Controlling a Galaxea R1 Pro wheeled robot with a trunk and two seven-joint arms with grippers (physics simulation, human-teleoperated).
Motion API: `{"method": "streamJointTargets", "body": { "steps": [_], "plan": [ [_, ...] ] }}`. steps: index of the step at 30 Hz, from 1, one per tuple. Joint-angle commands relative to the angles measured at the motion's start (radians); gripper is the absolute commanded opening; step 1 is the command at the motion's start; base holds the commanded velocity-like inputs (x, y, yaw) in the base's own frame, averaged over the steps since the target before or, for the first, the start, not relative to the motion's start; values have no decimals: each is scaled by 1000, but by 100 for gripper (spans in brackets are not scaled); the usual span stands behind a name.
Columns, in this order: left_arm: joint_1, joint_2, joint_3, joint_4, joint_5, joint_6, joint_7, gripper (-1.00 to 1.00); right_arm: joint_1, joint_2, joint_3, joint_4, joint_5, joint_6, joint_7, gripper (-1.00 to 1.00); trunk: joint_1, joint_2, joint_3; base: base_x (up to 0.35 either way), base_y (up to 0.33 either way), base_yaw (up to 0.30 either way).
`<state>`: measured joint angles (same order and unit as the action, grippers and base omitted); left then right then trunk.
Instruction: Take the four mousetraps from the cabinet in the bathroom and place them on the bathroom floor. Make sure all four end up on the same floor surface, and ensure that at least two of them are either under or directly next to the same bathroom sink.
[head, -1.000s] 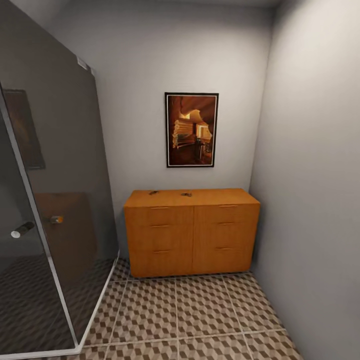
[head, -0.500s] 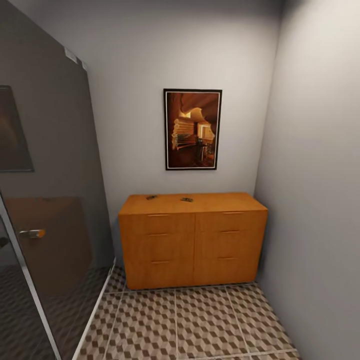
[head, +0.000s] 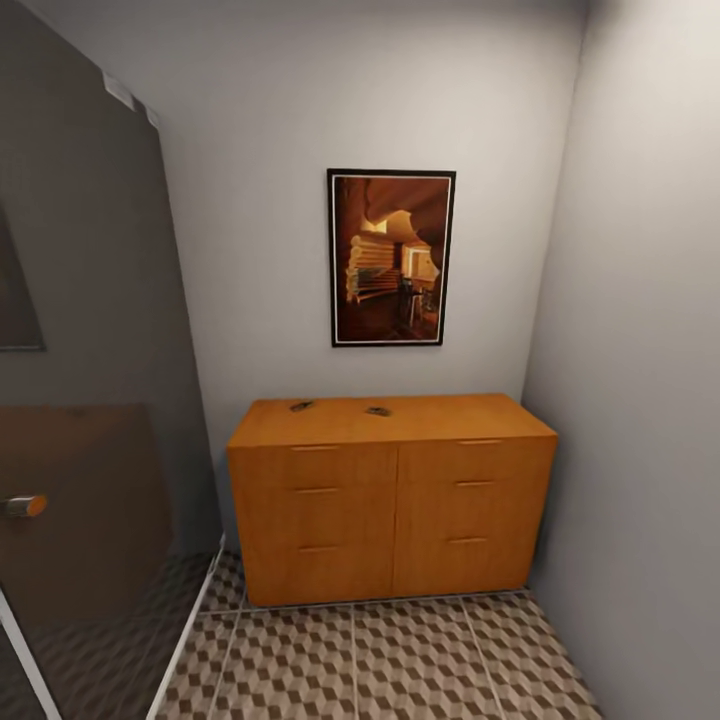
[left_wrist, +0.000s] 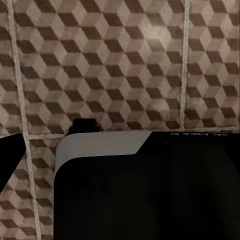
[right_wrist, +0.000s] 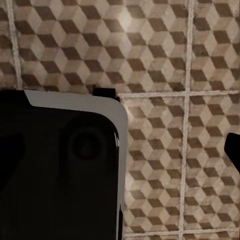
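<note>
The orange-brown cabinet (head: 390, 500) stands against the far wall, all six drawer fronts shut. On its top lie two tiny dark mousetraps, one toward the left (head: 301, 406) and one near the middle (head: 378, 411). The cube-patterned bathroom floor (head: 400, 660) stretches in front of it. Both wrist views look down on the same tiles (left_wrist: 120, 60) (right_wrist: 165, 60) past the robot's black, white-edged base (left_wrist: 150, 190) (right_wrist: 55, 170). A dark sliver at the edge of each wrist view (left_wrist: 7, 160) (right_wrist: 233, 150) may be a finger. The sink is out of view.
A dark glass shower partition (head: 90, 400) with a round handle (head: 25, 506) runs along the left. The grey right wall (head: 650, 400) closes the narrow passage. A framed picture (head: 390, 258) hangs above the cabinet.
The camera has moved closer to the cabinet, which now looks larger and sits lower in the picture. The mousetraps lie where they were.
</note>
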<state>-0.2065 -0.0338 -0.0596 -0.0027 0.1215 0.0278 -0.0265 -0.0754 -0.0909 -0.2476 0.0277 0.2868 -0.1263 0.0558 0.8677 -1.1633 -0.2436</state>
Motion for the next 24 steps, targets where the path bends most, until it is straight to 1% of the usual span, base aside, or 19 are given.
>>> {"method": "streamJointTargets", "body": {
  "steps": [1,10,24],
  "plan": [
    [-1,0,-6,0,10,3,-3,100,-1,-1,-9,3,8,-6,2,100,1,-1,-1,324,101,0],
    [-1,1,-6,0,10,3,-3,100,-1,-1,-9,3,8,-6,2,100,1,-1,-1,316,169,0],
    [-1,2,-6,0,10,3,-3,100,-1,-1,-9,3,8,-6,2,100,1,-1,-1,283,220,0]
  ]
}}
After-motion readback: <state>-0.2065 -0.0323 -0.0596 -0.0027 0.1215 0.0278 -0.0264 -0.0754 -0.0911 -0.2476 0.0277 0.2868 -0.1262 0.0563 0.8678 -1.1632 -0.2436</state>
